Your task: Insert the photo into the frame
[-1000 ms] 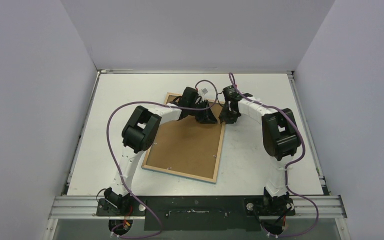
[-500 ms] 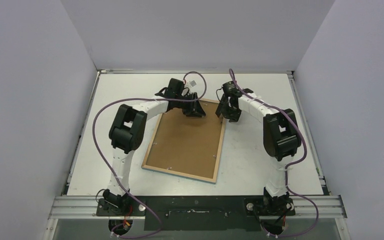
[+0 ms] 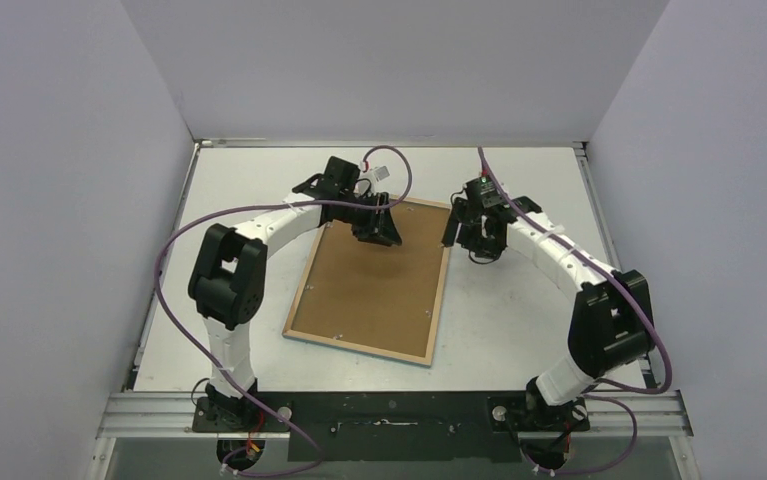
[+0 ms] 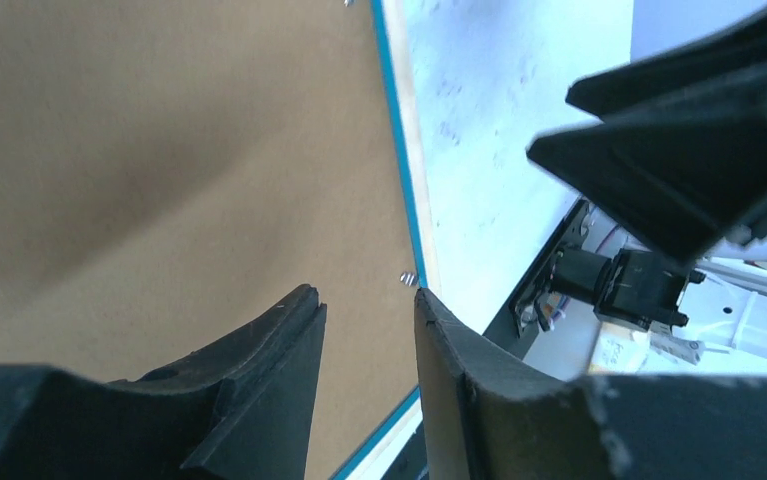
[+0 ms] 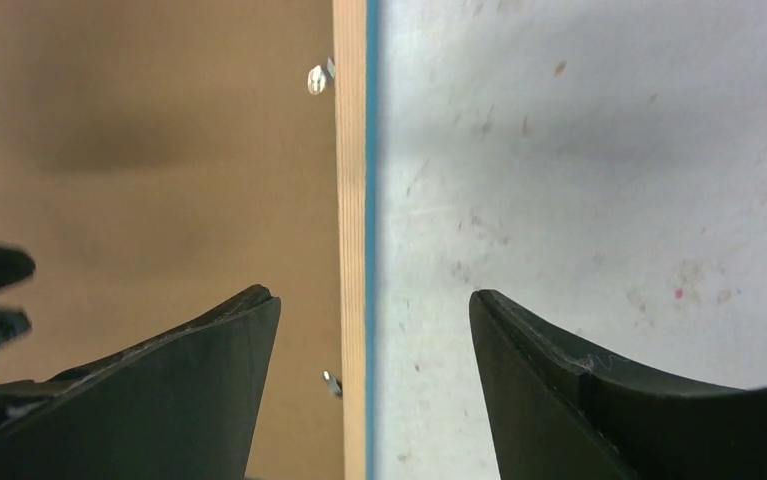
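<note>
The frame lies face down on the table, its light wood edge around a brown backing board. The photo is hidden. My left gripper hovers over the far part of the board, near the frame's far right corner. In the left wrist view the left gripper is open by a narrow gap, with board, the frame's turquoise edge and white table below. My right gripper is open wide. In the right wrist view the right gripper straddles the frame's right edge from above, holding nothing.
The white table extends right of the frame, with walls on three sides. Small metal tabs stick out of the frame's inner edge over the board. The arm bases sit on the near rail.
Both grippers have opened, the right one much wider. The left gripper slid left over the board and the right gripper rose near the frame's far right corner.
</note>
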Robot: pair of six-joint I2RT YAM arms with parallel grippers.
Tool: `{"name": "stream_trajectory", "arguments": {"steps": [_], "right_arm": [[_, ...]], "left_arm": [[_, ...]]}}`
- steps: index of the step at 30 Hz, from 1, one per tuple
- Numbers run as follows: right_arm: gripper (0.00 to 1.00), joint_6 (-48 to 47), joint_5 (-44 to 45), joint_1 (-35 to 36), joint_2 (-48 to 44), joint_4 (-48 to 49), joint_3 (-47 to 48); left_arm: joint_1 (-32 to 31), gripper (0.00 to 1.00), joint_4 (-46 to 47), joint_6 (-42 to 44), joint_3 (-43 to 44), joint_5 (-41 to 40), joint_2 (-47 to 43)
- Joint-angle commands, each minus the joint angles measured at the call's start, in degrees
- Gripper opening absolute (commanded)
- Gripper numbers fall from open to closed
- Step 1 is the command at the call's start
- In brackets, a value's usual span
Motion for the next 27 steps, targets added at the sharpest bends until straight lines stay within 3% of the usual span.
{"name": "stream_trajectory", "arguments": {"steps": [1, 6, 14, 27], "right_arm": [[0.71, -2.9, -0.6, 7.0, -4.6, -0.1, -5.1], [0.69, -0.2, -2.1, 12.6, -5.7, 2.6, -11.1], [0.54, -1.4, -3.6, 15.2, -4.3, 4.9, -14.9], [0.46, -3.3, -5.6, 16.7, -0.6, 9.3, -15.9]], "left_arm": [[-1.0, 0.36, -0.5, -0.1, -3.4, 4.4, -1.8], [-4.9, 0.33, 2.2, -3.9, -4.4, 6.6, 0.1], [-8.0, 0.24, 12.4, -10.6, -6.3, 8.5, 4.7], [-8.7, 0.21, 13.1, -8.7, -10.9, 8.3, 8.0]]}}
